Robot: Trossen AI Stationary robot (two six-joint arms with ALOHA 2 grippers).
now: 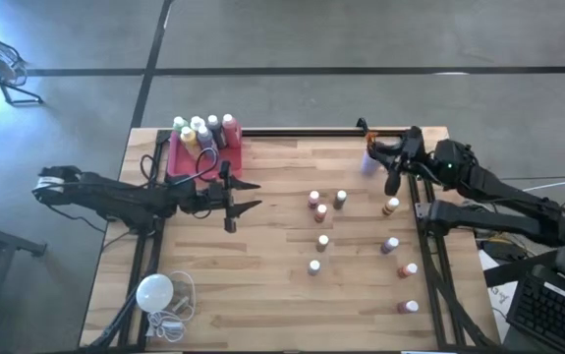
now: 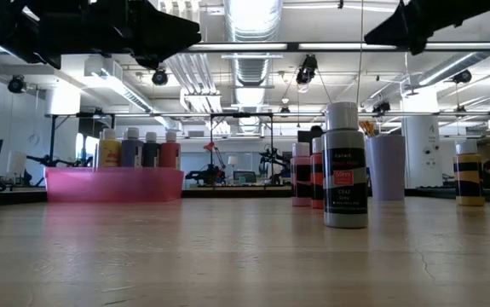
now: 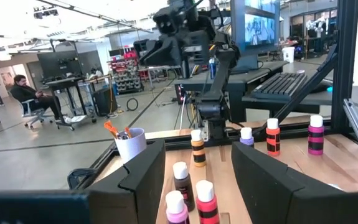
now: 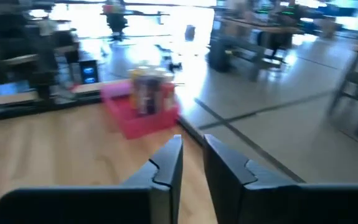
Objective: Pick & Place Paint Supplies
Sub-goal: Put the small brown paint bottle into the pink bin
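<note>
Beyond left fingers (image 3: 272, 186): paint bottles (image 3: 198, 147)

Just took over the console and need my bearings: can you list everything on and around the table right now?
pink tray: one, far-left part of the table, beside the left arm.
bottles in tray: about six, white-capped, yellow, dark and red among them, standing at the tray's far end.
loose bottles: nine, small, white-capped, brownish, orange, purple and red, standing scattered over the table's right half.
white cup: one, holding orange-tipped brushes, at the far right corner.
white bulb: one, with cord, near-left corner.
table: one, light wood.
left gripper: jaws open, empty, left of table centre, aimed at the loose bottles.
right gripper: jaws nearly closed, empty, far right corner.
</note>
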